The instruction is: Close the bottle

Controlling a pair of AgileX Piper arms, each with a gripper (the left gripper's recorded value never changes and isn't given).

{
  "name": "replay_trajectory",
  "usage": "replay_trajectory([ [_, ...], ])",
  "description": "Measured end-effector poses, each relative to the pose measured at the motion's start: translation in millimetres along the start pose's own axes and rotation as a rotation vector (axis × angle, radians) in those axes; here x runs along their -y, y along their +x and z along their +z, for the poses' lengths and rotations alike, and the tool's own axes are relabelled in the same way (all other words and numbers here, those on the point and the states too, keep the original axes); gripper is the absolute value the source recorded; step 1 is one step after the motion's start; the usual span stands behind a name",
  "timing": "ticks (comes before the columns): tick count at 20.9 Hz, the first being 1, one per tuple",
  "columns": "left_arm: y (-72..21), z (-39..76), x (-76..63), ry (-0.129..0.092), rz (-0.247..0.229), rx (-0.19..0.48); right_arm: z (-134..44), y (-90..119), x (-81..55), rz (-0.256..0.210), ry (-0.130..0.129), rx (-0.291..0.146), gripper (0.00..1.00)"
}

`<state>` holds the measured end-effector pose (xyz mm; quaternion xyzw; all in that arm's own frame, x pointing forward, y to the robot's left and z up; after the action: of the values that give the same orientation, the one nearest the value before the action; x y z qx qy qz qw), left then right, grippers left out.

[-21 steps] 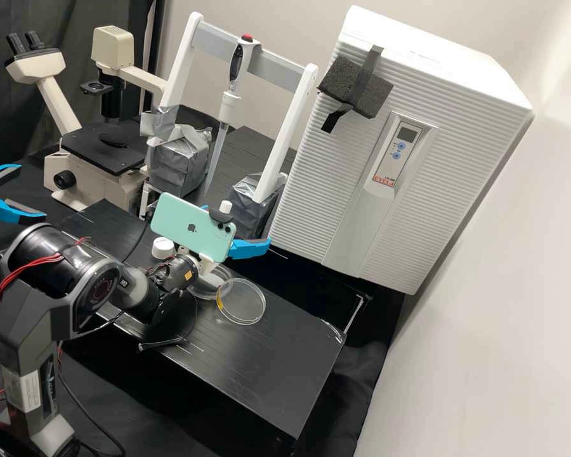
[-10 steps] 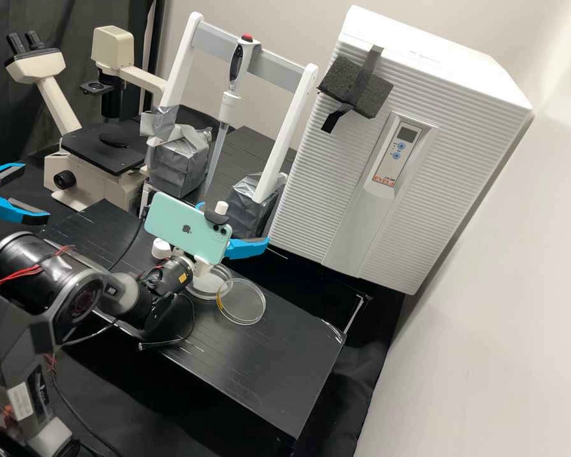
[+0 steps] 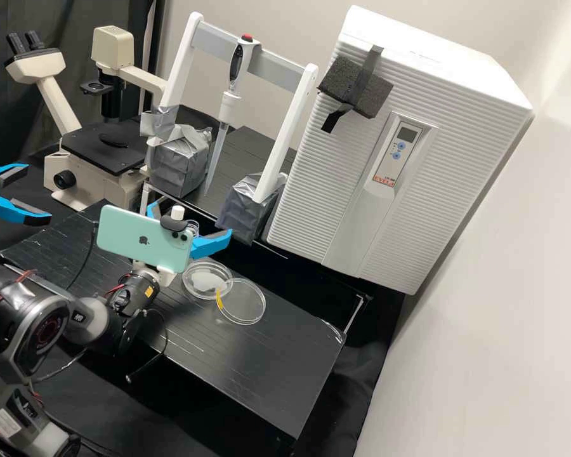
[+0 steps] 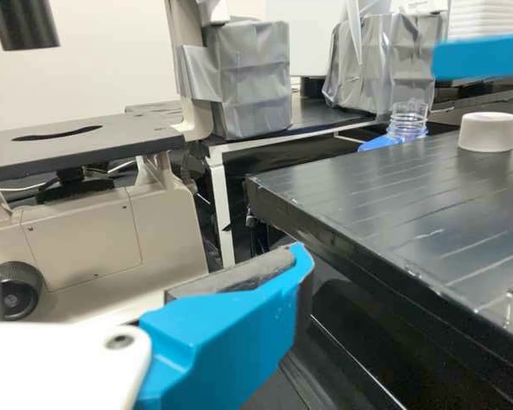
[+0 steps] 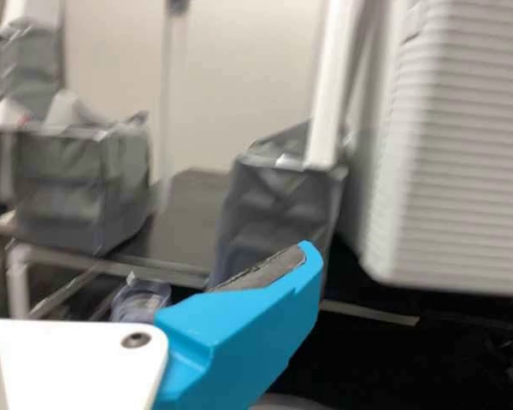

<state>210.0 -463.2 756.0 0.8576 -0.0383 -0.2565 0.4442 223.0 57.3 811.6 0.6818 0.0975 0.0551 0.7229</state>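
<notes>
Right gripper [image 3: 190, 223] is straddling the small clear plastic bottle [image 4: 408, 118], wide open (nothing gripped), and left gripper [image 3: 33, 193] is gaping too; squeezing off-centre could tip it.

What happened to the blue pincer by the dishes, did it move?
Yes. The right pincer slid left in the high view, away from the petri dishes.

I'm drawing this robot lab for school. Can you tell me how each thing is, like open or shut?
Bottle: open, cap off, upright.
Cap: off, lying on the bench near the bottle.
Right tool: open, fingers near the bottle.
Left tool: open, empty.
Pipette: hanging on its stand.
Petri dishes: flat on the bench, rims overlapping.
</notes>
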Motion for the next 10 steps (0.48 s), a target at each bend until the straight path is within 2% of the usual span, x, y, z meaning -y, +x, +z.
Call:
replay_trajectory([
  [1, 0.4, -0.1, -0.5, 0.001, 0.002, 0.000, 0.7, -5, 3.5, -0.017, -0.003, -0.001, 1.00],
  [3, 2.8, -1.2, -1.2, 0.002, 0.004, 0.001, 3.2, -12, 10.3, -0.050, 0.011, 0.006, 1.00],
  [6, 4.1, -1.6, -2.3, 0.004, 0.008, 0.001, 5.4, -20, 14.4, -0.064, 0.017, 0.018, 1.00],
  [10, 4.5, -1.7, -2.8, 0.005, 0.010, 0.002, 2.5, -26, 22.9, -0.101, 0.023, 0.004, 1.00],
])
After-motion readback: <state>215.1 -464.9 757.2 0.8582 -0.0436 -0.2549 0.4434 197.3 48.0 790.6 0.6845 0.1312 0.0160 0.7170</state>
